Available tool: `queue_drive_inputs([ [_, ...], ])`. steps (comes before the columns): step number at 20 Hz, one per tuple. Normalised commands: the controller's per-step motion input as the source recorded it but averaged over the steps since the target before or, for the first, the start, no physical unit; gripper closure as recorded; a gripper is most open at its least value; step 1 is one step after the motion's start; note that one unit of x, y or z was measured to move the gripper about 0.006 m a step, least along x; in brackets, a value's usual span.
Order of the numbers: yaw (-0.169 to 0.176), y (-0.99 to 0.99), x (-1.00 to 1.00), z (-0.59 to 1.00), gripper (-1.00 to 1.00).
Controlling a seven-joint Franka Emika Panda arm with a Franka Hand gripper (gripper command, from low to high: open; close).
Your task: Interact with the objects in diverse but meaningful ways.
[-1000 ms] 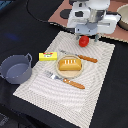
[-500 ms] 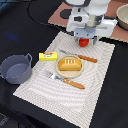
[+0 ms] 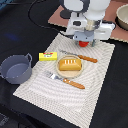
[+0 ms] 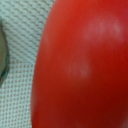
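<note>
A red tomato lies at the far edge of the striped placemat. My gripper is down right over it and covers most of it. In the wrist view the tomato fills nearly the whole picture, and one of my fingers shows at the left edge there. A golden-brown bread loaf sits on a small plate mid-mat. A yellow butter block lies to the exterior view's left of it. A grey-blue two-handled pot stands off the mat at the left. The cheese wedge is out of view.
A knife with an orange handle lies behind the plate and a fork in front of it. A brown board and a beige bowl are at the back. The table is black.
My gripper has come down over the tomato, which now shows less than before. The other things have not moved.
</note>
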Motion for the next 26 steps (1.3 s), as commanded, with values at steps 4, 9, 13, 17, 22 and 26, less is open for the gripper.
queue_drive_inputs([
  [4, 0.0, 0.0, -0.15, -0.13, 1.0],
  [9, 0.0, 0.0, -0.08, -0.07, 1.0],
  [13, -0.002, 0.0, -0.03, 0.33, 1.0],
  [17, -0.006, -0.24, -0.5, 0.83, 1.0],
  [22, -0.001, -0.43, -0.53, 0.81, 1.0],
  [26, 0.0, -0.55, -0.4, 0.76, 1.0],
])
